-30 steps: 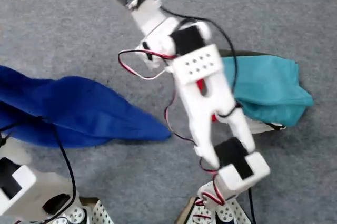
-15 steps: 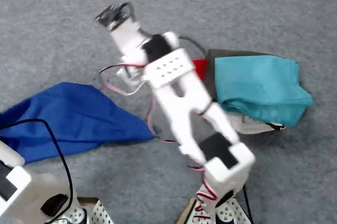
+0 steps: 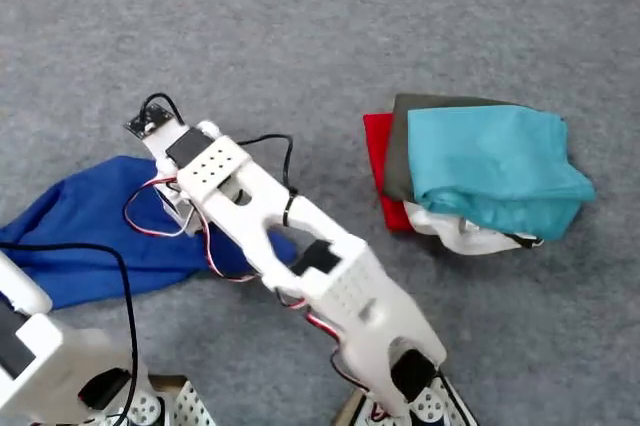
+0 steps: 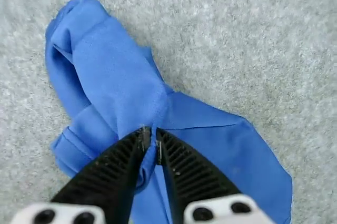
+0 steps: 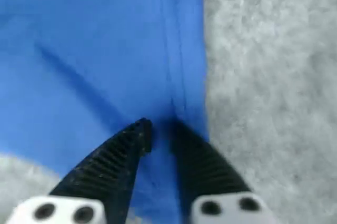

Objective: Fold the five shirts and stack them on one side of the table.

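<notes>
The royal-blue cloth shirt lies crumpled and unfolded on the left side of the table, running off the high view's left edge. The left gripper has its black ribbed jaws pinched tight on a raised fold of this shirt, with the cloth bunched up between the tips. The right gripper is down on the same shirt, its jaws a narrow gap apart and astride the stitched hem, just inside the cloth's edge where the grey surface begins.

The white right arm stretches slantwise from its base at the near edge across the shirt's right end and covers that part. Its red, white and black wire loop hangs over the blue cloth. A black cable from the left arm also crosses the shirt.

Well apart on the right sits a stack of folded shirts: a teal shirt on top, a grey-brown shirt and a red shirt showing beneath it, and a white shirt poking out at the near side. A dark mark at the white shirt's edge is too small to read.

The grey felt table cover lies bare between the blue shirt and the stack, and across the far quarter up to the table's far edge.
</notes>
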Robot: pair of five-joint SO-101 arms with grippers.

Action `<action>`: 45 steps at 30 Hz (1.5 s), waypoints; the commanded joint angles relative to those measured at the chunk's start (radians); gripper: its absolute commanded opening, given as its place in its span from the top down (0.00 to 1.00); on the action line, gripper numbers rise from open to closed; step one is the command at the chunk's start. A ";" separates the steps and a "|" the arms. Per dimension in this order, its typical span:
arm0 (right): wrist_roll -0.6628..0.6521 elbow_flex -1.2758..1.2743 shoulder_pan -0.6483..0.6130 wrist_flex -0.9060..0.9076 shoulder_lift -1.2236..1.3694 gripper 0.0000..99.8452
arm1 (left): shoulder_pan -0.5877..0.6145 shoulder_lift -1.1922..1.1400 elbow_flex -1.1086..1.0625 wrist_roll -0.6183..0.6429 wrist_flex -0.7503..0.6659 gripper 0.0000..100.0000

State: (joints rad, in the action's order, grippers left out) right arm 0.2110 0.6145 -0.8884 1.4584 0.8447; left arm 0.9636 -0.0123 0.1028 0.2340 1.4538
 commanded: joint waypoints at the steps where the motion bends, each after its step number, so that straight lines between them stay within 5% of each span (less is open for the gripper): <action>1: 0.014 0.163 0.019 0.068 0.081 1.00 | -0.008 0.012 -0.002 -0.008 -0.015 0.98; 10: -0.009 0.498 0.202 0.330 0.194 1.00 | -0.011 0.004 -0.017 -0.006 -0.057 0.98; 20: -0.163 -0.058 0.432 0.322 -0.154 1.00 | -0.015 0.010 -0.081 -0.006 -0.097 0.98; 24: -0.204 -0.113 0.364 0.316 -0.257 0.97 | -0.038 0.010 -0.123 -0.003 -0.101 0.98; 30: -0.198 -0.045 0.148 0.247 -0.226 0.70 | -0.046 0.012 -0.140 -0.006 -0.101 0.98; 33: -0.084 0.022 0.094 0.160 -0.159 0.65 | -0.043 0.012 -0.133 -0.008 -0.101 0.98; 38: -0.035 0.188 0.048 0.115 0.027 0.71 | -0.035 0.012 -0.141 -0.008 -0.095 0.98; 45: -0.035 0.507 0.050 0.298 0.271 1.00 | -0.026 0.012 -0.141 -0.008 -0.097 0.98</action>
State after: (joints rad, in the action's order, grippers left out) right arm 0.1634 0.9735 -0.8255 1.6824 1.0549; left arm 0.9298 -0.0123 -0.0414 0.2340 1.3617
